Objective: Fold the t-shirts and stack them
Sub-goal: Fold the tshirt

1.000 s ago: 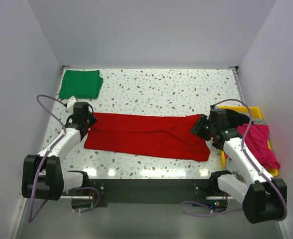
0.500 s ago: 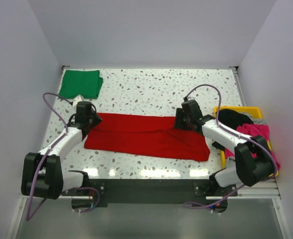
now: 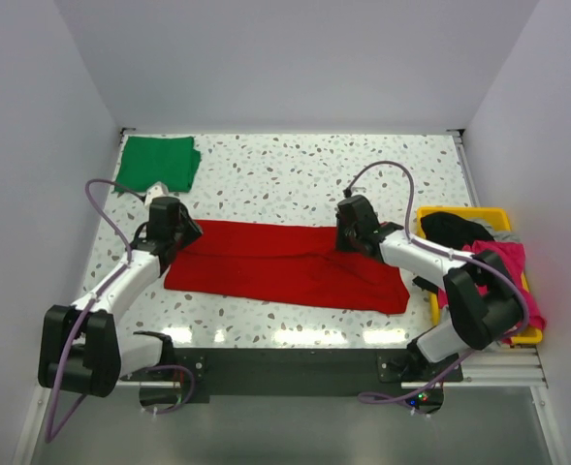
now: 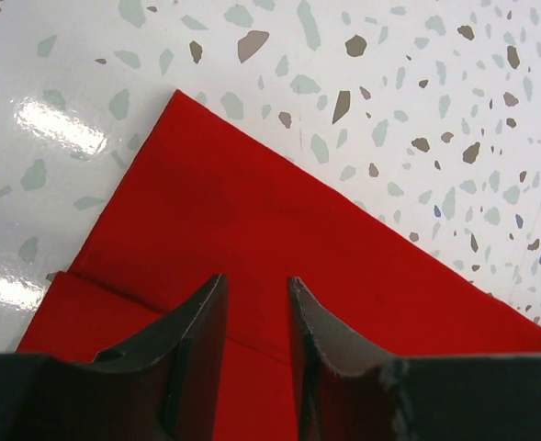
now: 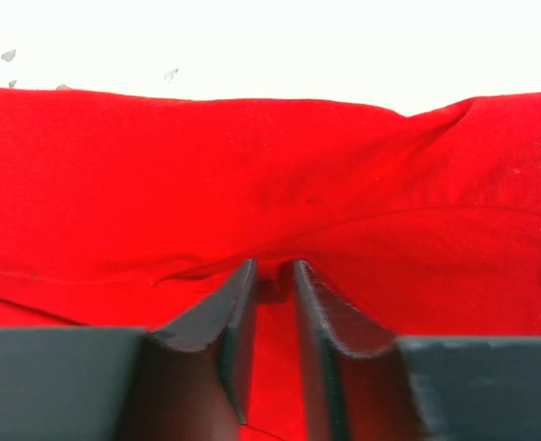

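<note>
A large red t-shirt [image 3: 285, 266], folded into a long band, lies across the near half of the table. A green t-shirt [image 3: 156, 163] lies folded at the back left corner. My left gripper [image 3: 182, 232] is over the red shirt's far left corner; in the left wrist view its jaws [image 4: 256, 280] stand apart, with flat red cloth [image 4: 252, 211] showing between them. My right gripper [image 3: 347, 234] is at the crease along the red shirt, right of its middle. In the right wrist view its fingers [image 5: 275, 266] pinch a raised pucker of red cloth [image 5: 279, 184].
A yellow tray [image 3: 496, 211] stands at the right edge with a black garment [image 3: 455, 229] and a magenta garment [image 3: 510, 279] in it. White walls close in the speckled table [image 3: 314, 174] on three sides.
My right arm has swung left from the shirt's right end to the crease along its middle, and its jaws have narrowed onto the cloth. The left gripper has crept slightly right over its corner.
</note>
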You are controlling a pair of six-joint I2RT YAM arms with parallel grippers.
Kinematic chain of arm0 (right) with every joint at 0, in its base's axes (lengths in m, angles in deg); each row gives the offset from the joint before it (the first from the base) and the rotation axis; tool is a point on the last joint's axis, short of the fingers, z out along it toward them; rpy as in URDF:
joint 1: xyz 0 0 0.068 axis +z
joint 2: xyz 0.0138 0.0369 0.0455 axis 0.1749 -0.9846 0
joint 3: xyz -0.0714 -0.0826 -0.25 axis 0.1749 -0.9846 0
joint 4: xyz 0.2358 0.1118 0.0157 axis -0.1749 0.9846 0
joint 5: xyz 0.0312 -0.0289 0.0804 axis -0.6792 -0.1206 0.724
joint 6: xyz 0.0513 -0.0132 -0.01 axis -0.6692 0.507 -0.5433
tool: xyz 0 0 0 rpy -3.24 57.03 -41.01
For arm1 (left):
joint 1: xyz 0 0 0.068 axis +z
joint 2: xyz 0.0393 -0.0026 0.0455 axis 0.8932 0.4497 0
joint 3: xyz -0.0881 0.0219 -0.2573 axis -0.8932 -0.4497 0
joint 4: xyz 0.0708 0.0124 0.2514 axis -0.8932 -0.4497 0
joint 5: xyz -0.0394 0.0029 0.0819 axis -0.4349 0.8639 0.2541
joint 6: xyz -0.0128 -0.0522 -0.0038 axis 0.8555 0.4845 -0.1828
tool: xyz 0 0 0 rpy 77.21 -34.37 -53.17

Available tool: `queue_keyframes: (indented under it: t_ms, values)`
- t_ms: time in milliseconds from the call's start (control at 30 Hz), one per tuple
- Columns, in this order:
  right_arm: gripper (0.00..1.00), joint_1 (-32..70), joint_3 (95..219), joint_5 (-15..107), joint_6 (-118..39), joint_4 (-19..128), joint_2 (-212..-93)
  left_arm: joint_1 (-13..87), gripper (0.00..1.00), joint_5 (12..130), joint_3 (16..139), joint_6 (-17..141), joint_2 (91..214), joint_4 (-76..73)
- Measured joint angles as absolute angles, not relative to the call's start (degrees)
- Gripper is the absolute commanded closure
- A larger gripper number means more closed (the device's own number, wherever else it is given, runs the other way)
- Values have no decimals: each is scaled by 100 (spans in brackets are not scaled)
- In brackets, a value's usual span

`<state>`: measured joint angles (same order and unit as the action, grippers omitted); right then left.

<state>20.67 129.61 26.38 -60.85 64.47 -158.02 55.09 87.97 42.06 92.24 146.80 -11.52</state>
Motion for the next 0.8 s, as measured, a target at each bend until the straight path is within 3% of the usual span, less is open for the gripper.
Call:
queue_keyframes:
  t_ms: [67,200,800]
  values:
    - [85,2095,12961,2566,-6131,6445,-15802,5503,64,8790,4206,9224,14629,-1152]
    - [94,2154,12958,2542,-6234,6449,-15796,5494,64,8764,4176,9224,14575,-1147]
    - [99,3256,12060,2218,-7443,6408,-14797,5494,64,8605,4032,9220,14524,-1071]
